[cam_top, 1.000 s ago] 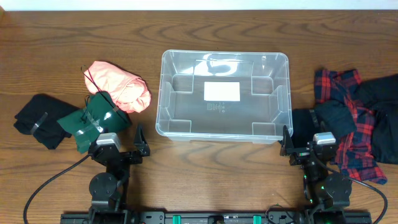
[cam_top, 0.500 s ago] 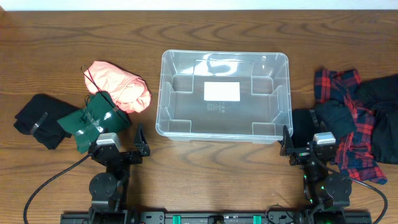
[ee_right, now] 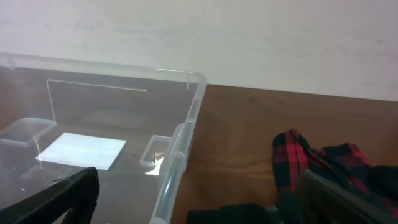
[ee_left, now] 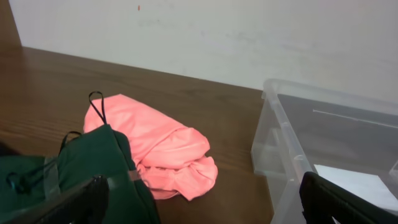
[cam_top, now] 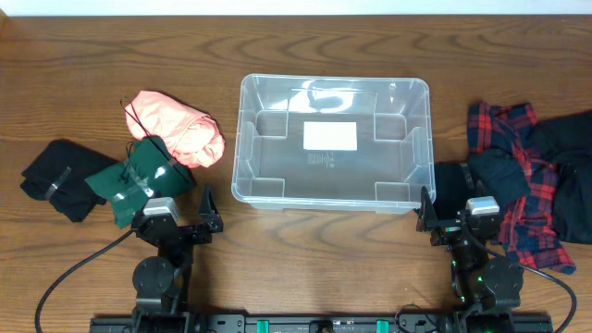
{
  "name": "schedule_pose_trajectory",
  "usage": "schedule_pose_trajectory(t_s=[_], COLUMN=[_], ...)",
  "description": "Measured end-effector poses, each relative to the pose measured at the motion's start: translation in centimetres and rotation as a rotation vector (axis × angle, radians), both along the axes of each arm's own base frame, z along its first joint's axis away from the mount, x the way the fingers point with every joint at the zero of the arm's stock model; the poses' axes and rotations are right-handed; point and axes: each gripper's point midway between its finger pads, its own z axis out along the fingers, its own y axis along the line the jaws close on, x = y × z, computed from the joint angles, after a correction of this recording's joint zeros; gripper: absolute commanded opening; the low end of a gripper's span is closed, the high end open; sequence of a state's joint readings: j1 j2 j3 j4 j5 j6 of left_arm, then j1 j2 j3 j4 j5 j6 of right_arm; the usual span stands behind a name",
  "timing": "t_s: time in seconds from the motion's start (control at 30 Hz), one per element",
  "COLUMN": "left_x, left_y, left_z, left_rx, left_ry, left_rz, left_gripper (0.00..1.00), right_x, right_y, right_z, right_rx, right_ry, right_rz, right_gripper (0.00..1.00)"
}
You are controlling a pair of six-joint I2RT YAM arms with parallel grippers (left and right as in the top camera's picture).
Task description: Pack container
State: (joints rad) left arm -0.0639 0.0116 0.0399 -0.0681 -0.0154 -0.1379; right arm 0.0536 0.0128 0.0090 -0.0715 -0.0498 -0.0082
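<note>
While left claw [ee_left: 205, 196] and right claw [ee_right: 199, 190] stay spread, the container [cam_top: 277, 79] sits unmoved.

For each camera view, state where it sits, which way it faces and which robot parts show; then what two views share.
Overhead: above the table, looking down; left pincer, right pincer at the bottom edge.
Left wrist: low, facing the wall past the pink cloth; own open fingertips.
Right wrist: low, facing the wall past the plaid cloth; own open fingertips.
Both wrist views share the container and wall.
</note>
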Motion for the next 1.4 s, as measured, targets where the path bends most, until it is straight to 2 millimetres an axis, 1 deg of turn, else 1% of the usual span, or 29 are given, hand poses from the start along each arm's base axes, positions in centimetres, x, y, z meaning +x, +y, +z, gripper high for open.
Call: schedule_pose_trajectory(t_s=[0.13, 0.17, 0.2, 0.23, 0.27, 0.37, 0.43, 0.5, 0.57, 0.67, 0.77, 0.83, 0.9, 0.97, 1.0, 1.07, 1.13, 1.2, 1.23, 1.27, 1.4], left_x=[-0.7, -0.9, -1.1, -1.2, -1.3, -1.4, -1.3, -1.2, -1.2, -1.1, -0.6, -0.1, 0.4, 0.5, 0.5, 0.5, 0.5, 0.6, 0.6, 0.6, 0.6], left_y=[0.0, 0.0, 0.1, 0.1, 0.1, 0.2, 0.3, 0.3, 0.3, 0.3, 0.3, 0.3, 0.2, 0.2, 0.2, 0.2, 0.2, 0.2, 0.2, 0.2, 0.2], left_z=[-1.0, -1.1, -0.7, -0.1, 0.9, 4.1, 5.7, 6.3, 6.4, 6.6, 7.5, 8.4, 9.1, 9.4, 9.4, 9.4, 9.3, 9.3, 9.3, 9.3, 9.3], left_rx=[0.007, 0.009, 0.011, 0.012, 0.013, 0.003, 0.0, 0.002, 0.002, 0.008, 0.013, 0.014, 0.015, 0.015, 0.015, 0.015, 0.015, 0.015, 0.015, 0.015, 0.015], left_ry=[0.107, 0.146, 0.173, 0.191, 0.209, 0.26, 0.322, 0.411, 0.511, 0.653, 0.725, 0.733, 0.721, 0.714, 0.714, 0.715, 0.717, 0.717, 0.717, 0.717, 0.717], left_rz=[-0.001, -0.001, -0.001, 0.0, 0.002, 0.013, 0.02, 0.024, 0.028, 0.032, 0.035, 0.034, 0.033, 0.033, 0.033, 0.033, 0.033, 0.033, 0.033, 0.033, 0.033], left_gripper=[0.98, 0.98, 0.98, 0.98, 0.98, 0.98, 0.98, 0.98, 0.98, 0.98, 0.98, 0.98, 0.98, 0.98, 0.98, 0.98, 0.98, 0.98, 0.98, 0.98, 0.98], right_x=[-0.4, -0.6, -0.8, -1.0, -1.2, -1.6, -1.4, -0.9, -0.3, 1.3, 2.5, 3.2, 3.6, 3.7, 3.6, 3.4, 3.3, 3.2, 3.2, 3.2, 3.1], right_y=[-0.1, -0.3, -0.5, -0.9, -1.1, -2.0, -2.4, -2.7, -3.1, -3.4, -3.2, -4.0, -5.6, -8.1, -8.9, -11.2, -12.5, -13.2, -13.3, -13.3, -13.1], right_z=[0.5, 1.1, 1.8, 2.9, 3.5, 6.3, 7.1, 7.0, 6.3, 5.5, 5.1, 5.3, 5.4, 4.6, 4.2, 2.5, 0.8, -1.1, -1.7, -2.7, -6.0], right_rx=[-0.002, -0.003, -0.003, 0.0, 0.001, 0.014, 0.02, 0.015, 0.007, 0.013, 0.029, 0.056, 0.114, 0.183, 0.209, 0.284, 0.352, 0.415, 0.433, 0.458, 0.512], right_ry=[0.032, 0.037, 0.044, 0.048, 0.057, 0.097, 0.157, 0.253, 0.374, 0.521, 0.63, 0.665, 0.678, 0.705, 0.72, 0.774, 0.827, 0.883, 0.9, 0.93, 1.006], right_rz=[-0.006, -0.016, -0.028, -0.047, -0.061, -0.117, -0.14, -0.16, -0.184, -0.193, -0.167, -0.201, -0.27, -0.359, -0.383, -0.442, -0.461, -0.463, -0.46, -0.456, -0.438], right_gripper=[0.99, 0.99, 0.99, 0.99, 0.99, 0.99, 0.99, 0.99, 0.99, 0.99, 0.99, 0.99, 0.99, 0.99, 0.99, 0.99, 0.99, 0.99, 0.99, 0.99, 0.99])
